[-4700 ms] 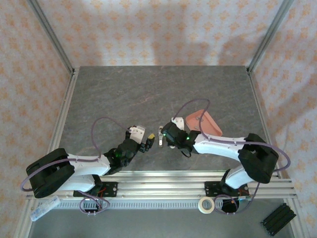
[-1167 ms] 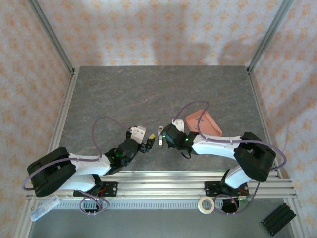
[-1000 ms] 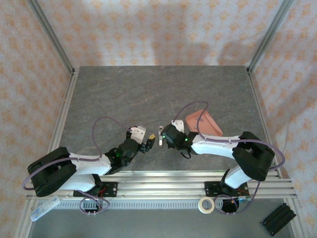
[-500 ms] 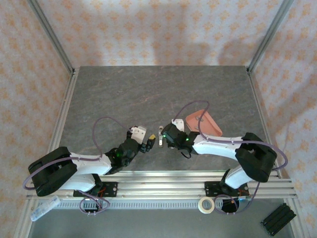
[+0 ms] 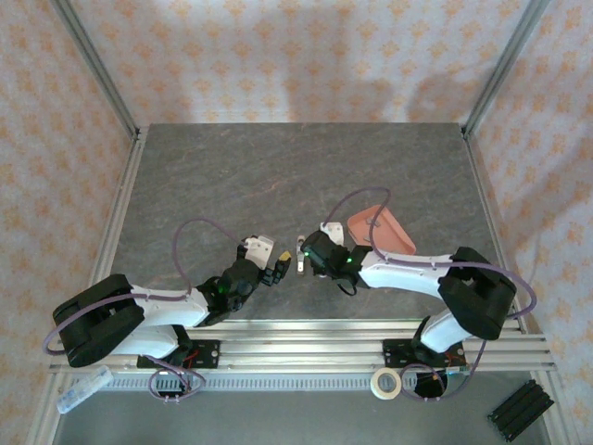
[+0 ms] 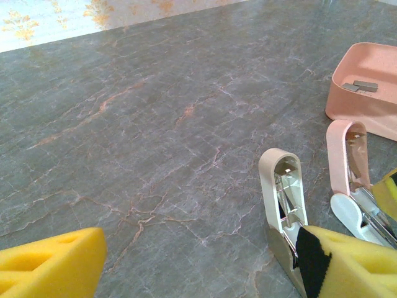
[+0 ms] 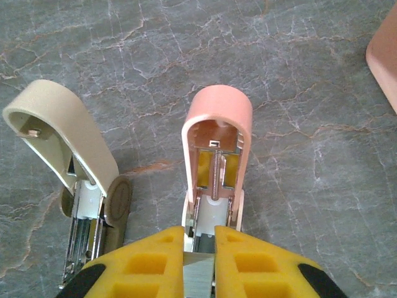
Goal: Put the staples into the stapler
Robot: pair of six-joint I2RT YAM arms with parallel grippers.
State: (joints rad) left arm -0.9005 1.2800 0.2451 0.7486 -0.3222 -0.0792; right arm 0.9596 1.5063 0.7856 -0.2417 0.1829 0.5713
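Two mini staplers lie open side by side near the table's front. In the right wrist view the pink stapler (image 7: 216, 139) has its lid raised and its channel exposed. My right gripper (image 7: 199, 248) is shut on a grey strip of staples (image 7: 198, 276), right at the near end of that channel. The beige stapler (image 7: 65, 143) lies to its left, also open. My left gripper (image 6: 201, 254) is open, with one yellow finger (image 6: 350, 264) over the beige stapler's (image 6: 284, 192) base. More staples (image 6: 360, 85) lie in the salmon-pink tray (image 6: 372, 108).
From above, the tray (image 5: 394, 243) sits just right of the right gripper (image 5: 309, 261), with the left gripper (image 5: 280, 264) facing it. A tape roll (image 5: 385, 382) and a black block (image 5: 519, 408) lie beyond the near rail. The far half of the grey stone table (image 5: 296, 167) is bare.
The left gripper has stayed where it was. The right gripper has stayed at the pink stapler with the strip in it.
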